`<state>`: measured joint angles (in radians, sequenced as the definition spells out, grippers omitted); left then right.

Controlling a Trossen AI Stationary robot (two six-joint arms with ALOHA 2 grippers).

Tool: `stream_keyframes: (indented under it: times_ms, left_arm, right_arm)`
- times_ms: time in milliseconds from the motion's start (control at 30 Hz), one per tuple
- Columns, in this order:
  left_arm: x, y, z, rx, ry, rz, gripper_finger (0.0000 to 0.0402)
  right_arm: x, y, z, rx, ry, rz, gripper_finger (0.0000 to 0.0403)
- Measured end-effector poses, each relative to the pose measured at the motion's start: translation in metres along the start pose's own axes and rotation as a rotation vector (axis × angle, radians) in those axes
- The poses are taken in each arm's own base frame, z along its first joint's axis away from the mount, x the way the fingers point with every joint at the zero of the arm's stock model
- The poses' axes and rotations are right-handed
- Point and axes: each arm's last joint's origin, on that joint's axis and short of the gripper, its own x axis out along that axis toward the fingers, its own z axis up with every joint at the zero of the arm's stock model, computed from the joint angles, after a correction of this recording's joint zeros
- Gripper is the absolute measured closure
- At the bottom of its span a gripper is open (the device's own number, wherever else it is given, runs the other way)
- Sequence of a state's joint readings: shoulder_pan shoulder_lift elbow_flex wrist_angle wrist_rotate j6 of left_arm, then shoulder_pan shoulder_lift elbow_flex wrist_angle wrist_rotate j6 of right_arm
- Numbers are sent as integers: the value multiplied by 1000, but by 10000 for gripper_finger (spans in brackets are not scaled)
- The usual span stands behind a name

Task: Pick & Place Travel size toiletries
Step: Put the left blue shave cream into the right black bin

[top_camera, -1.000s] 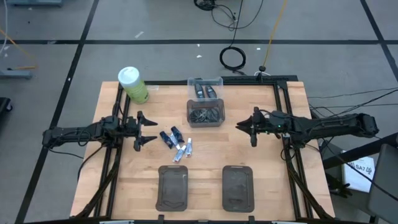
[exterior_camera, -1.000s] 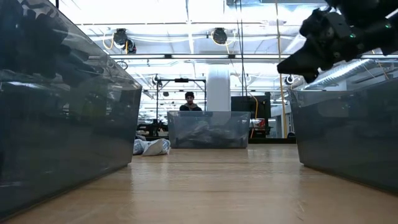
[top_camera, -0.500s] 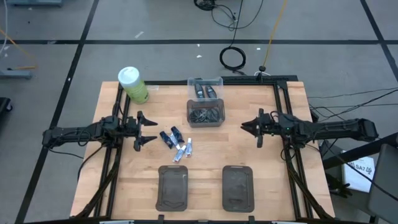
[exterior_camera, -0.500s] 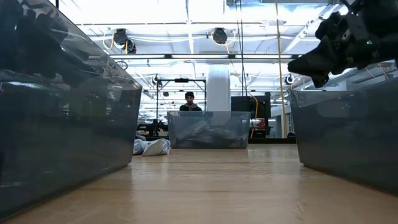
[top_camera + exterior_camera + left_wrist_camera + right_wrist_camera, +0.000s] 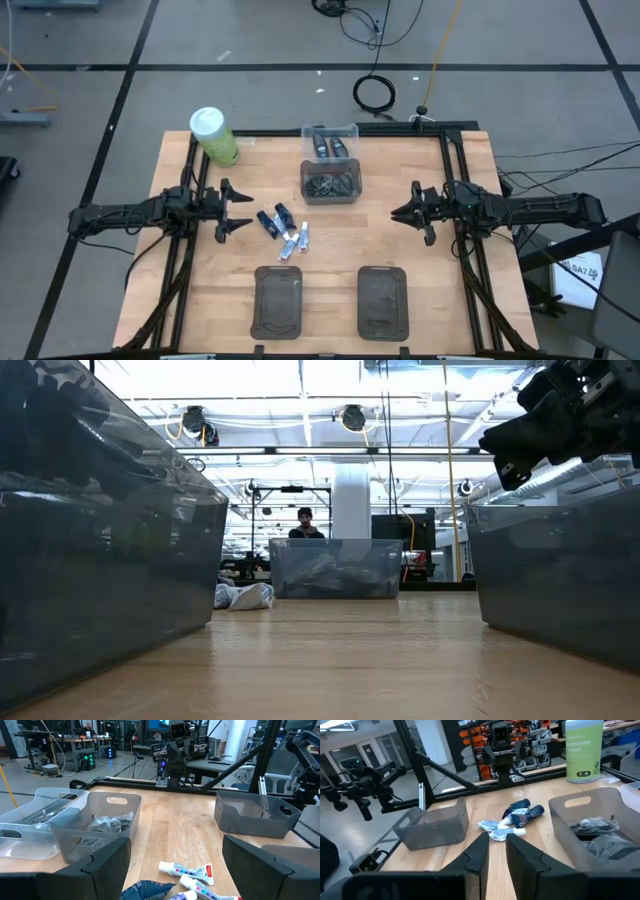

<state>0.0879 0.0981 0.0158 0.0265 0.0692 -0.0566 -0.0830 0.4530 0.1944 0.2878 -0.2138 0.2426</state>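
While left claw [image 5: 243, 211] gapes, right claw [image 5: 396, 214] near-closed, both empty

Bin [image 5: 331, 183] contents too small to tell apart from above

You have two dark blue mini tubes [image 5: 273, 220] and two white-and-pale-blue mini tubes [image 5: 296, 241] loose on the worktop [image 5: 330, 250], two dark grey trays [image 5: 279, 300], one clear bin, one grey bin, and one green bottle [image 5: 214, 136].

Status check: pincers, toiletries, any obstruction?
Left pincer open beside small blue and white toiletry tubes on wooden table. Right pincer nearly shut, empty. Nothing blocking.
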Motion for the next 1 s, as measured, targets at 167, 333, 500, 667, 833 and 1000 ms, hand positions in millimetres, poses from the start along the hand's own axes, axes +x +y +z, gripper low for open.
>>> stream_keyframes:
  times_ms: [167,333,500,667,833,1000]
  left_arm:
    - [0,0,0,0,-1,0,96]
    - [0,0,0,0,0,0,96]
    - [0,0,0,0,-1,0,96]
    - [0,0,0,0,0,0,96]
    - [0,0,0,0,-1,0,96]
    - [0,0,0,0,0,0,96]
  right_arm:
    - [0,0,0,-4,1,3,344]
    - [0,5,3,-68,-7,142,344]
    - [-1,9,7,-62,-33,259,344]
    - [-2,11,6,-57,-16,319,344]
    - [-2,16,5,-97,5,438,344]
    - [-3,23,3,-116,26,553,344]
